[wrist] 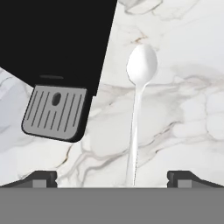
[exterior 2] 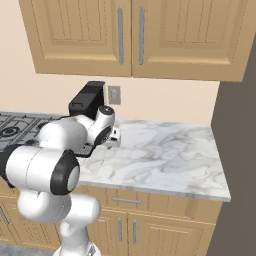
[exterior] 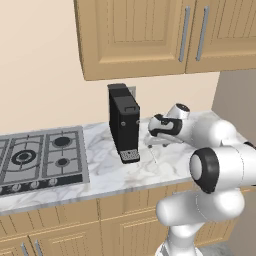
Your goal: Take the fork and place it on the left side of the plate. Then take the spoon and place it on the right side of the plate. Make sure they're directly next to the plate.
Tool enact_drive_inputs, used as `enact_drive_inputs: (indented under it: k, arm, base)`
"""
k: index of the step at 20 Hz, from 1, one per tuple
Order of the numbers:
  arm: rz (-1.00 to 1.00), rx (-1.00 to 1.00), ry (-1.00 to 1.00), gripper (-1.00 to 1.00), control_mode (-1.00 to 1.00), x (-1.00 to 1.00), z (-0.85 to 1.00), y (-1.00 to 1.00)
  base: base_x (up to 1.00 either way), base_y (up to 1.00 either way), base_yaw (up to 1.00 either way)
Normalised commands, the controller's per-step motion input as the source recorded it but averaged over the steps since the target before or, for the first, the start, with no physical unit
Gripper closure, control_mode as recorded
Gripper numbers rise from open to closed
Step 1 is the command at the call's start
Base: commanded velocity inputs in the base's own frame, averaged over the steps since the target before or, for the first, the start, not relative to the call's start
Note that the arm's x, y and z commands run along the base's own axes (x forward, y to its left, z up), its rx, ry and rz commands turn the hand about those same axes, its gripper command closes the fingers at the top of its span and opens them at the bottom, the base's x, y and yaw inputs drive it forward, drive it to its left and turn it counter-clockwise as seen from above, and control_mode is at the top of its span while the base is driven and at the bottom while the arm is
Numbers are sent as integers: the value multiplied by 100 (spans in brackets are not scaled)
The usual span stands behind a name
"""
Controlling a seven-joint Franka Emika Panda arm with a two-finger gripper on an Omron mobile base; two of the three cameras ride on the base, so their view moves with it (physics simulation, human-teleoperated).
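Note:
The spoon point(wrist: 138, 94) is pale white and lies flat on the marble counter point(wrist: 183, 109), its rounded bowl pointing away from the hand and its handle running back between the fingertips. My gripper point(wrist: 112, 178) hovers over the handle end, open wide, with nothing held. In the left base view the gripper point(exterior: 150, 142) hangs just right of the black coffee machine, above the thin spoon point(exterior: 154, 156). From the right base view, the gripper point(exterior 2: 114, 138) is over the counter's left part. The fork and the plate are out of view.
A black coffee machine point(exterior: 123, 127) with a grey drip tray point(wrist: 54, 113) stands close to the spoon's left. A gas hob point(exterior: 42, 156) lies further left. Wooden wall cabinets point(exterior 2: 135, 35) hang overhead. The counter ends at the right edge point(exterior 2: 222, 175).

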Motion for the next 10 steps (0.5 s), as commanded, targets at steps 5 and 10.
enact_drive_inputs:
  k: [5, 10]
  arm:
    - [0, 0, 0, -100, -100, 15, -49, 4]
    - [0, 0, -1, -100, -100, 26, -21, 0]
  base:
    - [0, 0, 0]
    - [0, 0, 0]
